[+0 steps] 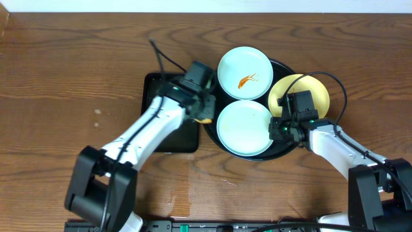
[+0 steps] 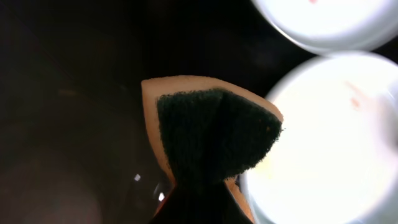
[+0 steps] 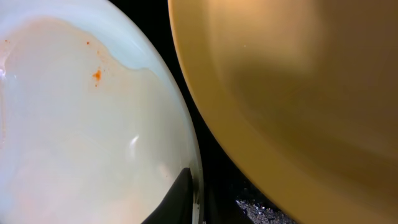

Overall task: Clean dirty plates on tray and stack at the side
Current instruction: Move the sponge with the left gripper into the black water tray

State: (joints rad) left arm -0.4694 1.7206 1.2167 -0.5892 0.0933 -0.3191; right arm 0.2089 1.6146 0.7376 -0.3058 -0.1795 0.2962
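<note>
The round black tray (image 1: 288,69) holds three plates. A mint-white plate (image 1: 244,73) with an orange sauce smear lies at the back. A second mint-white plate (image 1: 243,129) lies in front, and a yellow plate (image 1: 302,90) lies at the right. My left gripper (image 1: 205,116) is shut on an orange sponge with a dark green pad (image 2: 214,134), at the front plate's left rim (image 2: 323,137). My right gripper (image 1: 278,129) pinches the front plate's right rim (image 3: 81,124); one finger (image 3: 183,199) lies on its inner face. Small orange specks remain on that plate. The yellow plate (image 3: 298,81) is beside it.
A smaller rectangular black tray (image 1: 161,132) lies left of the round tray, under my left arm. The brown wooden table (image 1: 64,77) extends to the left and front. A black cable (image 1: 331,80) loops over the yellow plate.
</note>
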